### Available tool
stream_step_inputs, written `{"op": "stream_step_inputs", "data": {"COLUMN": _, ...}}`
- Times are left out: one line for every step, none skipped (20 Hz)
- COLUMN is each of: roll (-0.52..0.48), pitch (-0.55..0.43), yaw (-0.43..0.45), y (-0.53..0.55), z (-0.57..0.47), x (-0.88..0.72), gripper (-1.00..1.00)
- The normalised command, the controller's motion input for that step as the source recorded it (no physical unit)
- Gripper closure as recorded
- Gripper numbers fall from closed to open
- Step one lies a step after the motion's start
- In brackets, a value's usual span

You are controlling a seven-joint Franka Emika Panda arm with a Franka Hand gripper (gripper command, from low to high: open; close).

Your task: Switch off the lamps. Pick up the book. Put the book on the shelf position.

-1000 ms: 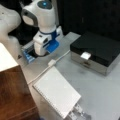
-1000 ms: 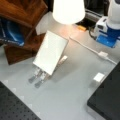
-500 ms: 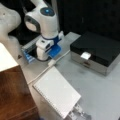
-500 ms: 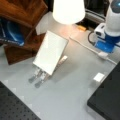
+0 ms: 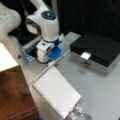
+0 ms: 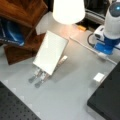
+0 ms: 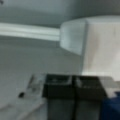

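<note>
The end effector (image 7: 73, 86), pads together, sits low over the white cable switch (image 5: 51, 63), well apart from the book (image 5: 57, 91).

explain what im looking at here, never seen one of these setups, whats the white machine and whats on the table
The white machine is a robot arm with a pincer at its tip. Two pictures come from cameras off the arm, looking at the grey table from different sides; the third comes from a camera on the arm's wrist. The pincer is low over the table, its dark fingers together, by a white switch box on a cable. It holds nothing that I can see. The lamp is lit. The white book leans on a small metal stand, untouched. Beside it is the reddish-brown wooden block, the shelf position. A black-topped box with silver sides sits in a front view's right.
</note>
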Motion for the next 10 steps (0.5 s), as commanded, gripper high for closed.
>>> {"op": "stream_step_inputs", "data": {"roll": 0.007, "pitch": -0.373, "yaw": 0.045, "y": -0.2, "z": -0.36, "x": -0.47, "gripper": 1.0}}
{"op": "stream_step_inputs", "data": {"roll": 0.008, "pitch": -0.383, "yaw": 0.053, "y": -0.21, "z": -0.38, "x": -0.48, "gripper": 1.0}}
{"op": "stream_step_inputs", "data": {"roll": 0.009, "pitch": -0.386, "yaw": 0.056, "y": -0.22, "z": -0.38, "x": -0.49, "gripper": 1.0}}
{"op": "stream_step_inputs", "data": {"roll": 0.01, "pitch": -0.391, "yaw": 0.059, "y": -0.22, "z": -0.37, "x": -0.5, "gripper": 1.0}}
{"op": "stream_step_inputs", "data": {"roll": 0.014, "pitch": -0.398, "yaw": 0.062, "y": -0.22, "z": -0.39, "x": -0.52, "gripper": 1.0}}
{"op": "stream_step_inputs", "data": {"roll": 0.013, "pitch": -0.401, "yaw": 0.064, "y": -0.22, "z": -0.39, "x": -0.54, "gripper": 1.0}}
{"op": "stream_step_inputs", "data": {"roll": 0.011, "pitch": -0.408, "yaw": 0.063, "y": -0.21, "z": -0.39, "x": -0.55, "gripper": 1.0}}
{"op": "stream_step_inputs", "data": {"roll": 0.011, "pitch": -0.413, "yaw": 0.063, "y": -0.21, "z": -0.38, "x": -0.57, "gripper": 1.0}}
{"op": "stream_step_inputs", "data": {"roll": 0.01, "pitch": -0.414, "yaw": 0.064, "y": -0.21, "z": -0.38, "x": -0.58, "gripper": 1.0}}
{"op": "stream_step_inputs", "data": {"roll": 0.006, "pitch": -0.419, "yaw": 0.061, "y": -0.2, "z": -0.38, "x": -0.59, "gripper": 1.0}}
